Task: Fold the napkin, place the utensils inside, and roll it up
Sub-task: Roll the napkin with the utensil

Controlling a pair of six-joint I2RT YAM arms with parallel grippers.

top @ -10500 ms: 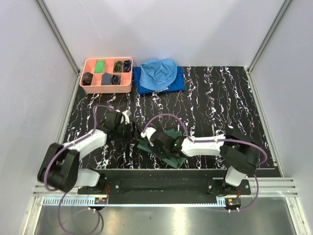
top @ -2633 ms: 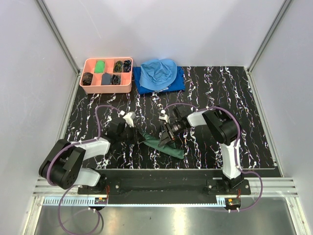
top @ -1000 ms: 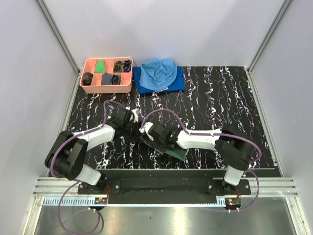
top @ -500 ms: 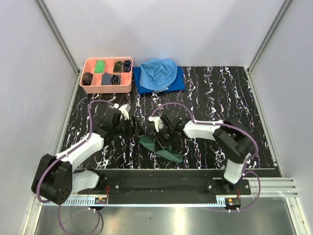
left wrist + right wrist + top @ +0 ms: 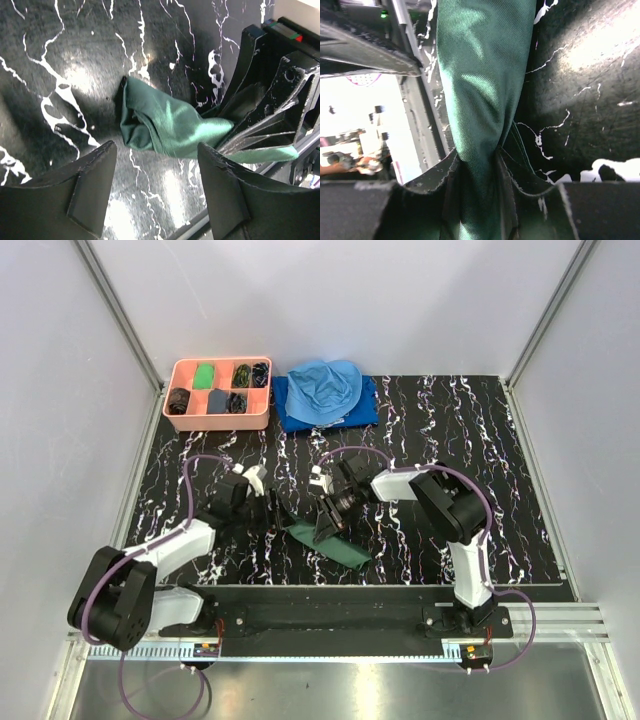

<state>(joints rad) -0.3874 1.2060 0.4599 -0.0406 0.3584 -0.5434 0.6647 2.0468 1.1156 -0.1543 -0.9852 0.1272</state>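
The dark green napkin (image 5: 338,551) lies bunched into a long roll on the black marbled table, running from centre toward the near edge. My right gripper (image 5: 326,524) is shut on its upper part; in the right wrist view the cloth (image 5: 482,75) is pinched tight between the two jaws of that gripper (image 5: 477,167). My left gripper (image 5: 274,511) stands open just left of the roll's end. In the left wrist view its fingers (image 5: 90,187) are spread wide with only bare table between them, and the napkin's end (image 5: 155,125) lies ahead of them. The utensils are hidden.
A pink compartment tray (image 5: 219,423) with small dark and green items sits at the back left. Beside it a light blue cloth (image 5: 325,386) lies heaped on a darker blue cloth (image 5: 366,412). The table's near metal rail (image 5: 417,105) runs close to the roll.
My left gripper is still open and has hardly moved. The right gripper is still closed on the roll and has shifted slightly toward the back.
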